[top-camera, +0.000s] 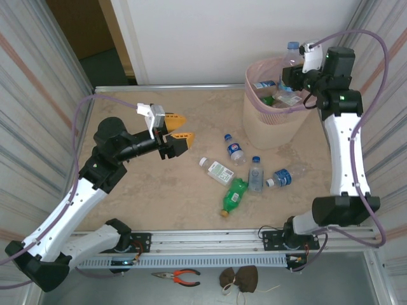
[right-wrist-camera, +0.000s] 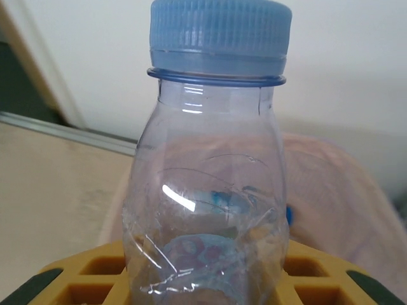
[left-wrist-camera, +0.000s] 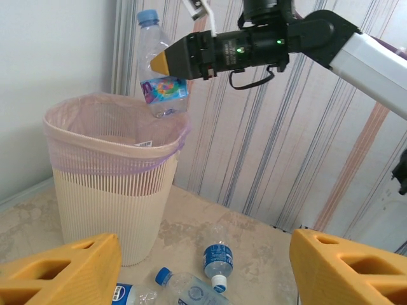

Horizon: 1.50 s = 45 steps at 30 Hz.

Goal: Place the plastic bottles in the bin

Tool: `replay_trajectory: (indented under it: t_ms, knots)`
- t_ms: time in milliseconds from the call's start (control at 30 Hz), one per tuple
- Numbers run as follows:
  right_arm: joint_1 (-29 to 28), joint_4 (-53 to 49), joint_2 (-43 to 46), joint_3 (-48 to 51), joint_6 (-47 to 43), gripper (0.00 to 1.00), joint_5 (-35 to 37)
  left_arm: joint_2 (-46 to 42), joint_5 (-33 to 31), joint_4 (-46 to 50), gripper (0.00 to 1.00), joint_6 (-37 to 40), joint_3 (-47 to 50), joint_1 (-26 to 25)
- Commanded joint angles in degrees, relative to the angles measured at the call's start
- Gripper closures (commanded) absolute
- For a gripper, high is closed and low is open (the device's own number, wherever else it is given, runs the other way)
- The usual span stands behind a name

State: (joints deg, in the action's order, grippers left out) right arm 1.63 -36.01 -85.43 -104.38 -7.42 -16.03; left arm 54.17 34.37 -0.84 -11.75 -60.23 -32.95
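Above the bin [left-wrist-camera: 108,190] the right gripper [left-wrist-camera: 164,63] clamps a clear bottle [left-wrist-camera: 152,41]; left gripper [top-camera: 183,127] gapes

The left arm is bent at the elbow and stretched out high, with the left gripper [top-camera: 180,129] pointed off to the right and its jaws spread wide apart. The right arm is raised pretty much straight up from its base and folded over at the top. Up there the right gripper [left-wrist-camera: 163,63] is held level, jaws clamped on a clear bottle [left-wrist-camera: 152,44].
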Motion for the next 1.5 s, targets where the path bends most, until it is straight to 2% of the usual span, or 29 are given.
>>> replay_trajectory:
  t_ms: [0,333,800,900,1133,1467]
  knots:
    - [0.3,-4.9,-3.6,-4.9,-8.1,0.64,11.1,-0.9,-0.7,0.6,0.3,0.6,0.4,0.4]
    - [-0.2,-11.1,-15.1,-12.1,-17.2,0.6,22.6,0.1,0.3,-0.9,0.3,-1.0,1.1,0.4]
    - [-0.1,-14.4,-26.6,-14.2,-17.0,0.55,27.6,0.0,0.7,-2.0,0.3,-3.0,3.2,0.4]
    - [0.0,-14.5,-27.3,-14.2,-14.9,0.53,27.0,-0.1,0.7,-1.9,0.3,-3.1,3.4,0.4]
    - [-0.2,-14.7,-25.1,-14.5,-11.7,0.39,22.7,0.6,0.4,-2.1,0.3,-3.0,3.6,0.5]
    - [-0.4,-14.4,-20.2,-13.7,-7.4,0.37,15.0,5.5,0.3,0.9,0.3,-2.8,1.5,0.4]
